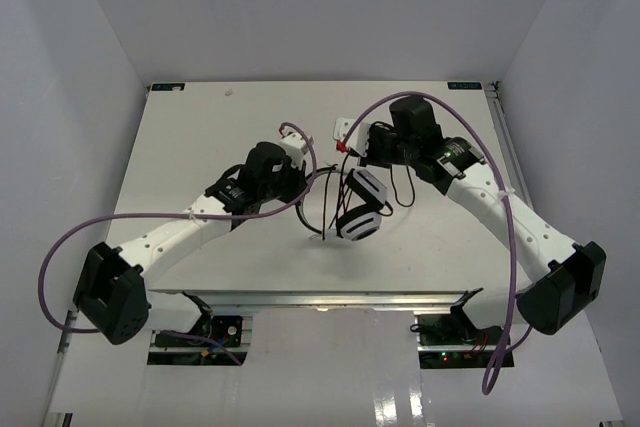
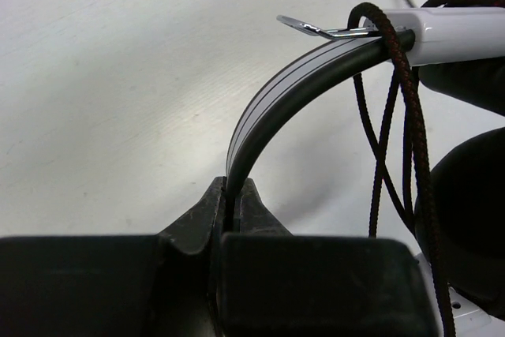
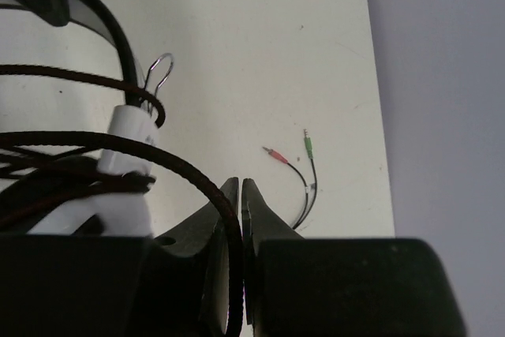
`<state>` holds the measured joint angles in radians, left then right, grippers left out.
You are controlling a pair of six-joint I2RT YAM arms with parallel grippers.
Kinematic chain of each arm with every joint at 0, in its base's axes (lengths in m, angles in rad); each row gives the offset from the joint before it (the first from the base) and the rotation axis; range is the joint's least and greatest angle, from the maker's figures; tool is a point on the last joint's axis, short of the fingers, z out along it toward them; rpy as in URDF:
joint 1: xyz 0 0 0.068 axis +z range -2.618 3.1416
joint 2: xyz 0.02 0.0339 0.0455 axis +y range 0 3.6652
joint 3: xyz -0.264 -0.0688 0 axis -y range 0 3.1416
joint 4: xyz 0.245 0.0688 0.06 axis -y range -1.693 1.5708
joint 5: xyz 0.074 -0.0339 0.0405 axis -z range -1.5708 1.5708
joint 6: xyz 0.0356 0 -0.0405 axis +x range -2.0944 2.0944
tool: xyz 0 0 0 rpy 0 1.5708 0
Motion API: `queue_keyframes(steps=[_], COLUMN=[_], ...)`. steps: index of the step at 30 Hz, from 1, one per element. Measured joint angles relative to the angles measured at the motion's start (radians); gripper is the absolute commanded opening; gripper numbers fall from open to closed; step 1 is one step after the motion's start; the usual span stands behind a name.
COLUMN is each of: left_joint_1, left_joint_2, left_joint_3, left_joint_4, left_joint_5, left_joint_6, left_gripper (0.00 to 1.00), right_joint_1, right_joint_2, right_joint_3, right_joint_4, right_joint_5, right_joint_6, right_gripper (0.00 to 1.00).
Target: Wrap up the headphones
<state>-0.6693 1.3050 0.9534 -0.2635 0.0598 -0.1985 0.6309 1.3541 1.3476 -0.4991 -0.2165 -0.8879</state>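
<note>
The headphones (image 1: 362,209) are held up over the table's middle, white-and-black earcups to the right and the black headband (image 1: 324,209) arching left. My left gripper (image 1: 312,185) is shut on the headband (image 2: 292,88), which rises from between the jaws (image 2: 232,195). The thin braided black cable (image 2: 410,116) is looped several times around the white slider arm (image 2: 458,33). My right gripper (image 1: 352,155) is just behind the headphones, shut on a strand of the cable (image 3: 181,159) that runs between its jaws (image 3: 241,195). The cable's red plug (image 3: 276,154) and green plug (image 3: 308,146) lie loose on the table.
The white table (image 1: 220,127) has walls at the back and both sides; its edge (image 3: 377,116) runs close past the plugs. Thick purple robot cables (image 1: 60,237) hang along both arms. A loose loop of thin cable (image 1: 405,192) lies right of the earcups.
</note>
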Motion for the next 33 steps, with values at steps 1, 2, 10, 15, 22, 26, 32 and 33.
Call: queue_keyframes(steps=[1,2,10,15,22,26,32,33], left_joint_1=[-0.007,-0.014,-0.022,-0.025,-0.026,-0.026,-0.027,-0.027], left_joint_2=[-0.025,-0.050,-0.223,-0.252,-0.190,-0.134,-0.075,-0.070], left_joint_3=[-0.008,-0.014,-0.029,0.031,0.245,0.380,0.539,0.561], left_joint_4=[0.008,0.011,0.025,0.006,0.009,-0.010,-0.039,-0.046], left_joint_5=[0.023,0.045,0.098,0.118,0.119,0.108,0.046,0.035], left_joint_6=[0.000,0.000,-0.028,-0.051,-0.097,-0.115,-0.108,-0.103], left_gripper=[0.00,0.00,0.00,0.00,0.00,0.00,0.00,0.00], right_joint_1=[-0.015,-0.032,-0.206,-0.254,-0.242,-0.210,-0.155,-0.148], right_joint_2=[0.005,0.014,0.055,0.055,0.063,0.090,0.125,0.130], right_joint_3=[-0.004,-0.005,-0.079,-0.145,-0.251,-0.319,-0.471,-0.489], right_joint_4=[0.004,0.006,0.050,0.073,0.261,0.458,0.740,0.775], right_joint_5=[-0.017,-0.036,-0.262,-0.482,-0.823,-0.931,-0.999,-1.005], right_joint_6=[0.012,0.022,0.101,0.135,0.340,0.510,0.755,0.787], right_gripper=[0.11,0.11,0.18,0.23,0.28,0.33,0.37,0.37])
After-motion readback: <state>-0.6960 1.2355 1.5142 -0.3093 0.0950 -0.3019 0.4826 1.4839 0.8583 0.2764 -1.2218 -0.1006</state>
